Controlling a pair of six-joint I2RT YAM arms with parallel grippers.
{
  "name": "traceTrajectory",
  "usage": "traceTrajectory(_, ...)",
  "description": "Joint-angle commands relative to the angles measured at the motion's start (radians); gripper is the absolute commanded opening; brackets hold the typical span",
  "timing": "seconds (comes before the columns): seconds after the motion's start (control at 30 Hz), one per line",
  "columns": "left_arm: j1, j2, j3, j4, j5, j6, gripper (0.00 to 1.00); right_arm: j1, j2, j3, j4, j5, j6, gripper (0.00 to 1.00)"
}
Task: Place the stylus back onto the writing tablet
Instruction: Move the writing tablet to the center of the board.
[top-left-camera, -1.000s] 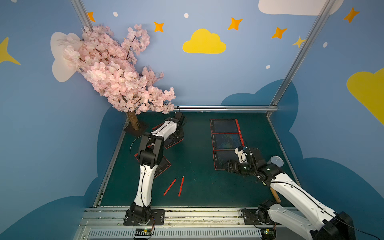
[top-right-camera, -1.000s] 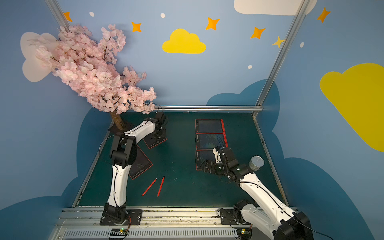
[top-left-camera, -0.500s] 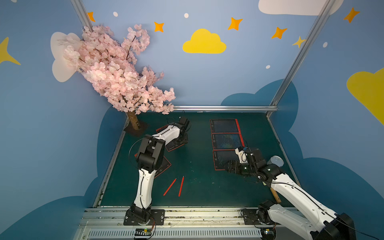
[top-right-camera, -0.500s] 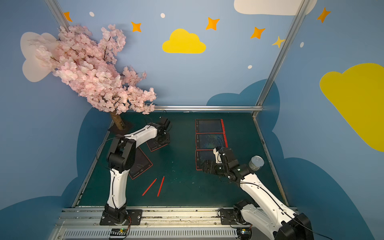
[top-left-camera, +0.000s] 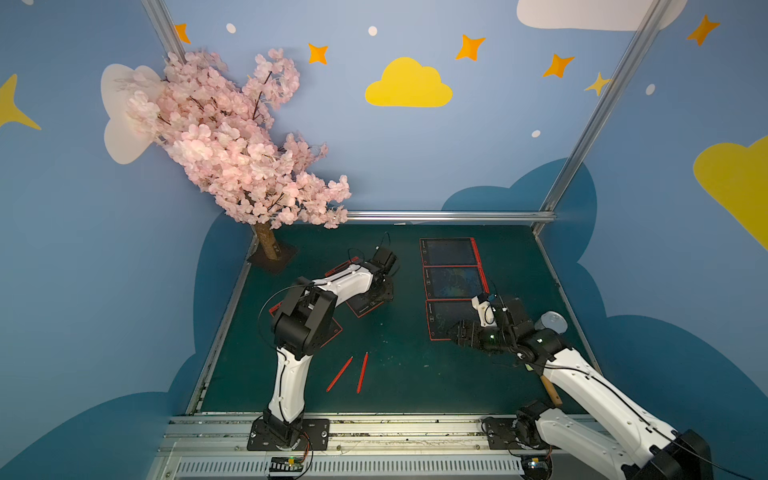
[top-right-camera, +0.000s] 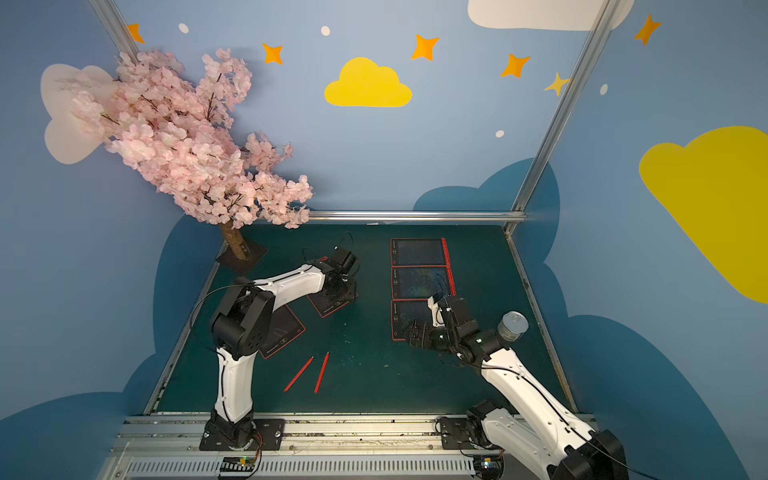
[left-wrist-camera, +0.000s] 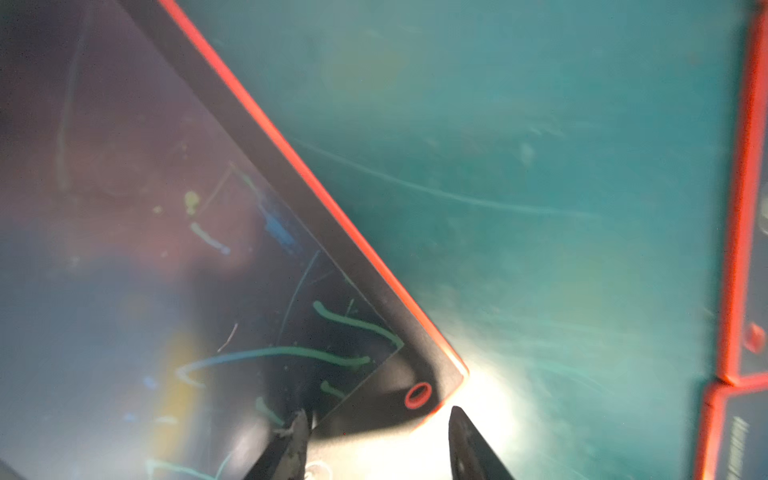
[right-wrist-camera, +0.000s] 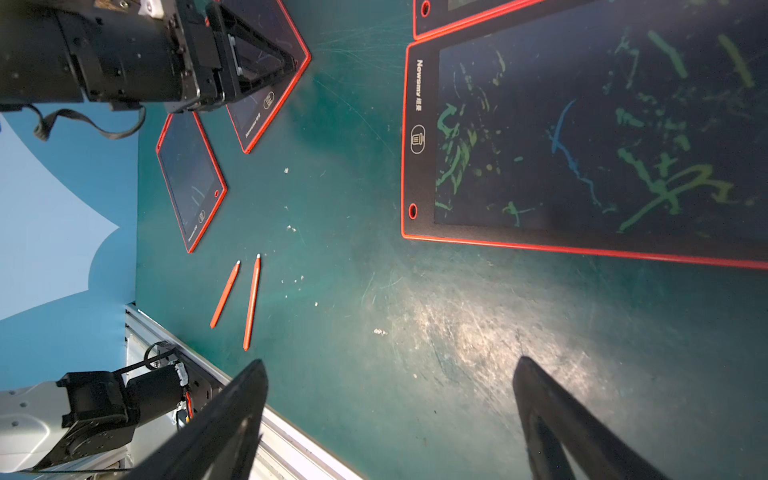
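Seen from the middle of the table (top-left-camera: 399, 386), three tablets (top-left-camera: 455, 282) lie end to end at 2 o'clock, two more tablets (top-left-camera: 365, 308) at 9 o'clock, two pens (top-left-camera: 362, 372) side by side at 7 o'clock, a tree (top-left-camera: 266, 245) at 10 o'clock and a can (top-left-camera: 555, 322) at 3 o'clock.

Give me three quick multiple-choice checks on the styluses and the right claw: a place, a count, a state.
1. Where do the red styluses lie? A on a tablet; B on the green mat; C in a claw.
2. How many styluses are loose? A one; B three; C two.
3. The right claw is: A open and empty; B shut on a stylus; C shut on a tablet.
B: both lie on bare mat, apart from every tablet. C: two show side by side. A: its jaws stand wide apart, nothing between.
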Motion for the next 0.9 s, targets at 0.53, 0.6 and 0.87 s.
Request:
traceTrajectory(0.53, -0.115, -0.292, -0.300, -0.036, 0.176, -0.080, 0.59, 0.004, 0.310, 0.244, 0.051, -0.093, -0.038, 0.91)
traceTrajectory(0.6, -0.100, -0.347, -0.319, -0.041, 0.174, -0.089, 0.61, 0.006, 0.361, 0.269, 0.070, -0.117, -0.038, 0.90)
traceTrajectory(0.87, 0.080, -0.501, -0.434, -0.031, 0.231, -0.119, 0.81, 0.092, 0.580, 0.412, 0.078, -0.130, -0.059, 0.91)
